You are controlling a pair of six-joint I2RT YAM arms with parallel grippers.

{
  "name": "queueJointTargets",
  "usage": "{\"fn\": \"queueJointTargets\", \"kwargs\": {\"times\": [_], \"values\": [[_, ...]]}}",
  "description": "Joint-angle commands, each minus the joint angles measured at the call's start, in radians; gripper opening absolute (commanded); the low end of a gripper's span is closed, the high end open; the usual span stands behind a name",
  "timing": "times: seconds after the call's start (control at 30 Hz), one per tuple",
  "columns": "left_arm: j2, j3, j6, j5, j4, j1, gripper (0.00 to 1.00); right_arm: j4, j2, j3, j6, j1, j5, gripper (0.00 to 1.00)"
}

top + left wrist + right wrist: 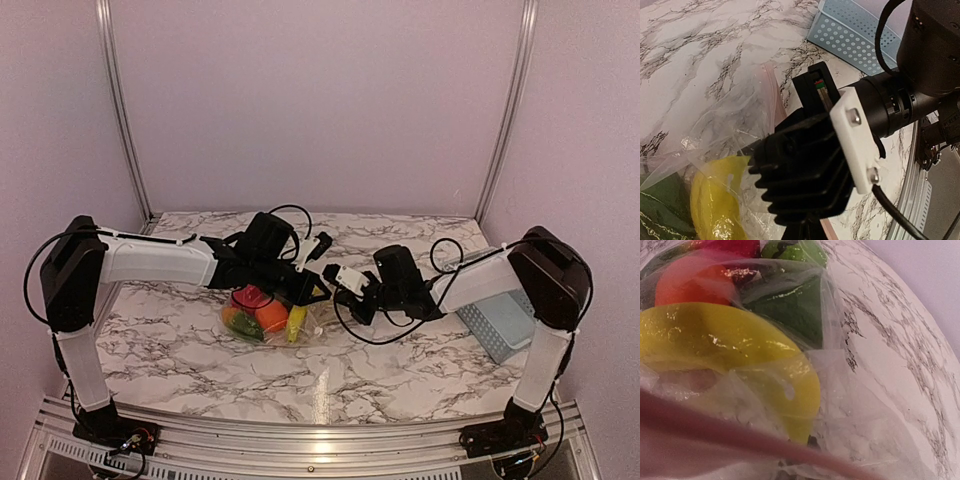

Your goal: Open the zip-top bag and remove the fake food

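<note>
- The left gripper (312,284) and the right gripper (334,296) meet almost tip to tip at the edge of the zip-top bag (306,336) nearest the right arm. The left claw is pinched shut, but we cannot tell whether the right one is spread or pinched, because its fingertips are hidden among black housings and plastic film.
- From the left wrist, we see the right gripper's body close up. It has a matte black ribbed housing (800,175) and a flat white plate (856,142) fixed with two bright screws.
- A pinkish band, the zip strip (715,437), crosses the foreground of the right wrist view, blurred and hard against the lens.
- The bag lies near the middle of the table (170,350). Its plastic is thin, clear and crinkled, and it catches small glints.
- The fake food (262,316) sits inside the bag, glossy and smooth under the film. We see a curved yellow banana (740,345), a round orange piece (682,287), a red piece (735,246) and dark green pieces (790,307).
- The tabletop is smooth and white, patterned like marble with grey-black veins.
- A light blue plastic basket (865,35), its walls dotted with round holes, stands beside the right arm, well apart from the bag.
</note>
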Motion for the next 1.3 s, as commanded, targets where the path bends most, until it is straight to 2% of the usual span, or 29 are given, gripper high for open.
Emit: {"fn": "queueJointTargets", "kwargs": {"times": [0.0, 0.23, 0.5, 0.73, 0.87, 1.07, 1.27], "values": [[0.008, -0.018, -0.021, -0.054, 0.026, 0.01, 0.0, -0.037, -0.123, 0.01, 0.03, 0.032, 0.07, 0.0], [-0.001, -0.043, -0.067, -0.124, 0.054, 0.025, 0.0, -0.136, -0.219, -0.002, 0.055, 0.035, 0.165, 0.0], [0.012, -0.041, -0.087, -0.19, 0.054, 0.029, 0.0, -0.29, -0.246, 0.017, 0.153, 0.052, 0.189, 0.0], [0.026, -0.036, -0.115, -0.238, 0.045, 0.04, 0.0, -0.304, -0.371, -0.038, 0.28, 0.091, 0.351, 0.0], [0.036, -0.032, -0.143, -0.265, 0.036, 0.051, 0.0, -0.329, -0.424, -0.05, 0.337, 0.091, 0.503, 0.0], [0.054, -0.022, -0.185, -0.29, 0.023, 0.07, 0.0, -0.356, -0.472, -0.052, 0.375, 0.091, 0.605, 0.0], [0.078, -0.005, -0.218, -0.3, 0.015, 0.082, 0.0, -0.383, -0.531, -0.068, 0.38, 0.098, 0.554, 0.0]]}}
